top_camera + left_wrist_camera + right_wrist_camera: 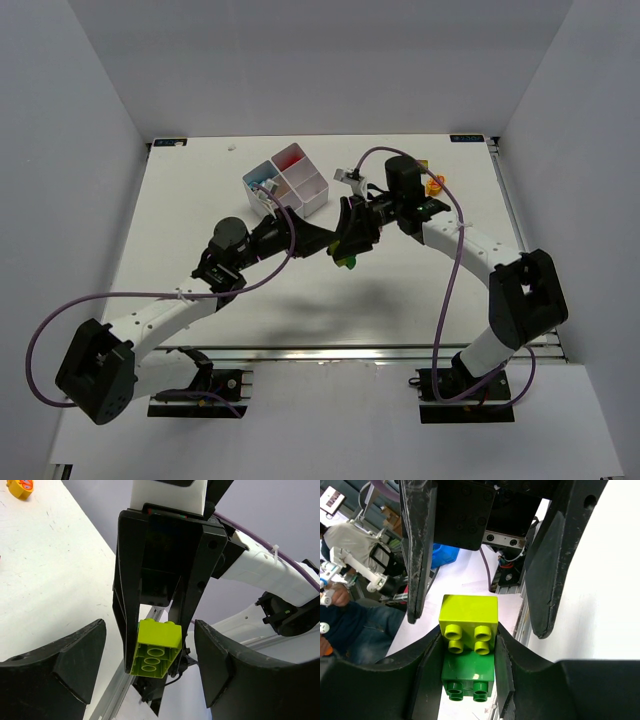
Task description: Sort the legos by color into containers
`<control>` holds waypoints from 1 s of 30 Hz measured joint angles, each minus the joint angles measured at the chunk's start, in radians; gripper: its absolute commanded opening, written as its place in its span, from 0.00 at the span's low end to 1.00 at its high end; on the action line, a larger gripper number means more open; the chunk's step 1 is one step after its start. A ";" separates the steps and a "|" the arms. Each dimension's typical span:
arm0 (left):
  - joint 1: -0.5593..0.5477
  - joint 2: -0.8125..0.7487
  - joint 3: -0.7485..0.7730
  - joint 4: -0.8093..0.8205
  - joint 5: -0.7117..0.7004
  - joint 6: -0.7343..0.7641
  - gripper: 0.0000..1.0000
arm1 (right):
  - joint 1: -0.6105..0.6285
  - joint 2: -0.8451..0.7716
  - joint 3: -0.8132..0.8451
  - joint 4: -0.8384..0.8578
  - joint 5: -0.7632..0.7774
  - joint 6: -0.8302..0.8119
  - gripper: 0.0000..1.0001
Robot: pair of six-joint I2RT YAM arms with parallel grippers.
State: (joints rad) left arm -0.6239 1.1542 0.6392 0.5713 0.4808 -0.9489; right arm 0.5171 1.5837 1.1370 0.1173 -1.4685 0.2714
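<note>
My right gripper (468,637) is shut on two stuck-together bricks, a lime green brick (468,616) on a dark green brick (468,672), held above the table (200,200). The lime brick (155,647) also shows in the left wrist view, between the right gripper's fingers. My left gripper (149,630) is open, its fingers (75,665) standing apart on either side of the brick without touching it. In the top view both grippers meet at the table's middle, where the green bricks (347,262) show. The white six-compartment tray (310,196) lies just behind, with red and blue bricks inside.
An orange and yellow brick cluster (433,184) lies at the right back of the table; it also shows in the left wrist view (21,487). A small white piece (347,176) sits left of the tray. White walls enclose the table.
</note>
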 measured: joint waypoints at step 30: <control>0.000 0.002 0.051 -0.086 -0.019 0.082 0.14 | -0.007 0.032 -0.007 0.148 0.030 0.269 0.19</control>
State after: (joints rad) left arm -0.6239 1.1557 0.6899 0.4854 0.4618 -0.8665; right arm 0.5098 1.6161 1.1301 0.2657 -1.4384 0.5407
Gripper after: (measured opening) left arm 0.468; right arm 0.431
